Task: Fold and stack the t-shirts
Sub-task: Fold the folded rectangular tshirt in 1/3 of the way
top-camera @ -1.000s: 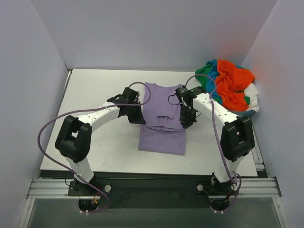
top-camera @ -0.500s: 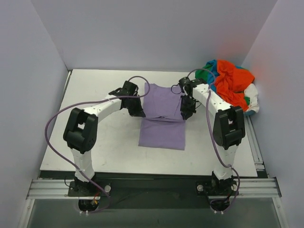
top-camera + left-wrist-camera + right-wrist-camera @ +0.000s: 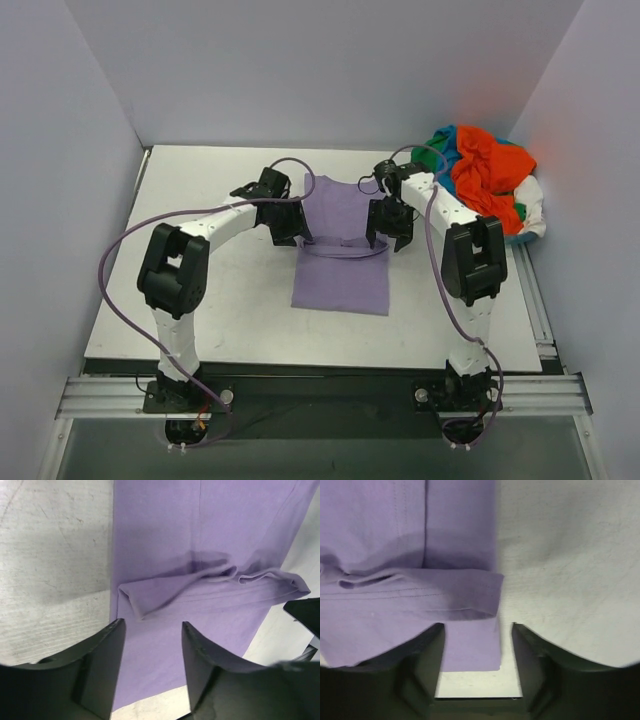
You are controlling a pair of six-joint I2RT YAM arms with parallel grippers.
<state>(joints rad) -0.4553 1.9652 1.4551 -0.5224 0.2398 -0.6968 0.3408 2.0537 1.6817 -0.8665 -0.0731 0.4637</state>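
The white tabletop (image 3: 200, 300) is carrying a lavender t-shirt (image 3: 342, 285), which is lying flat between the left gripper (image 3: 290, 226) and the right gripper (image 3: 388, 228), a folded ridge of its cloth running across just ahead of their fingertips. A heap of orange-red, green, teal-blue and white t-shirts (image 3: 487, 183) is sitting well off to the right gripper's right. Both grippers are standing open over the shirt's side edges, gripping nothing.

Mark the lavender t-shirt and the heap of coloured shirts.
plain lavender cloth t-shirt (image 3: 340, 285): top external view, flat lower panel.
heap of orange-red, green, teal and white cloth shirts (image 3: 485, 178): top external view, its orange-red top layer.
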